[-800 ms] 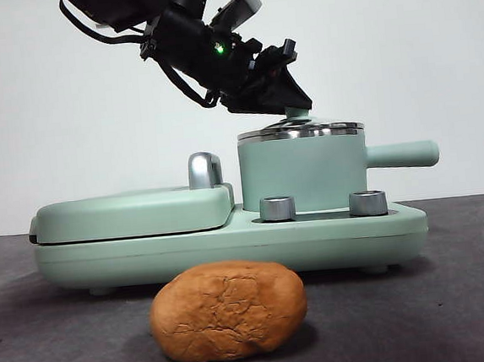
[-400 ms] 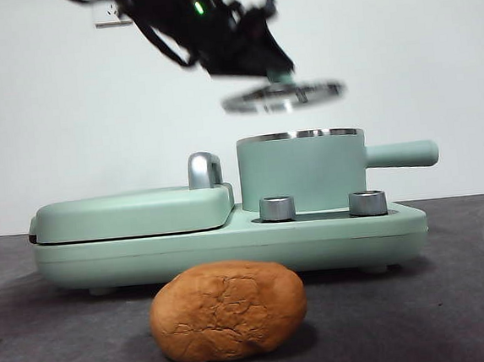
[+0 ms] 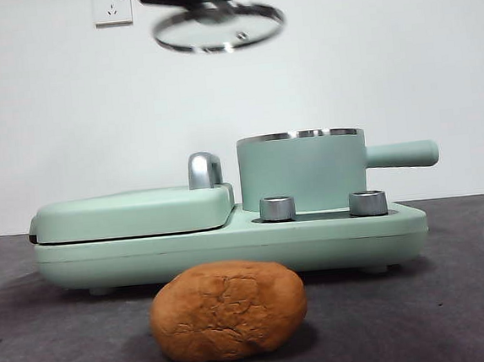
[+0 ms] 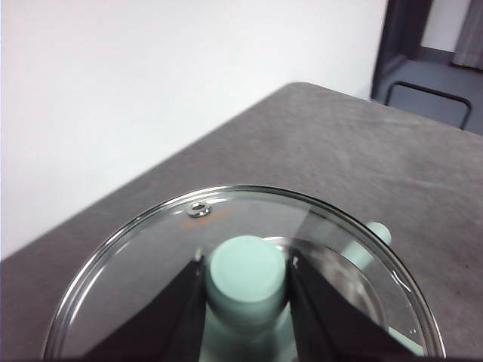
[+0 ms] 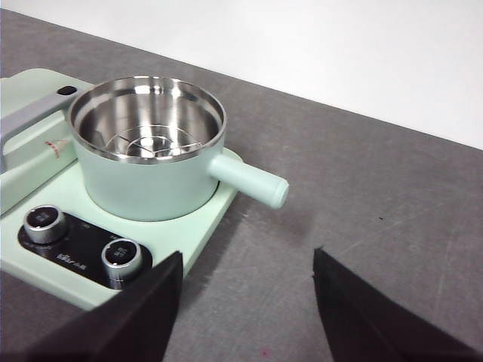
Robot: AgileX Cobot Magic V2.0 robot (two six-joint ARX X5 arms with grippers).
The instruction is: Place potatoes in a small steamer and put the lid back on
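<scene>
The orange-brown potato (image 3: 228,310) lies on the dark table in front of the cooker. The mint-green steamer pot (image 3: 302,170) stands open on the cooker base; the right wrist view shows its steel inside (image 5: 146,124) empty. My left gripper (image 4: 247,275) is shut on the green knob (image 4: 247,271) of the glass lid (image 3: 218,26), held high above the cooker, up and left of the pot. My right gripper (image 5: 247,302) is open and empty, hovering well away from the pot's handle (image 5: 250,181).
The flat mint-green griddle cover (image 3: 133,212) lies closed left of the pot. Two steel dials (image 3: 277,208) sit on the cooker base (image 3: 399,226). A white wall stands close behind.
My left gripper has lifted the lid off the pot and carried it up and to the left. The pot now stands open. The potato has not moved.
</scene>
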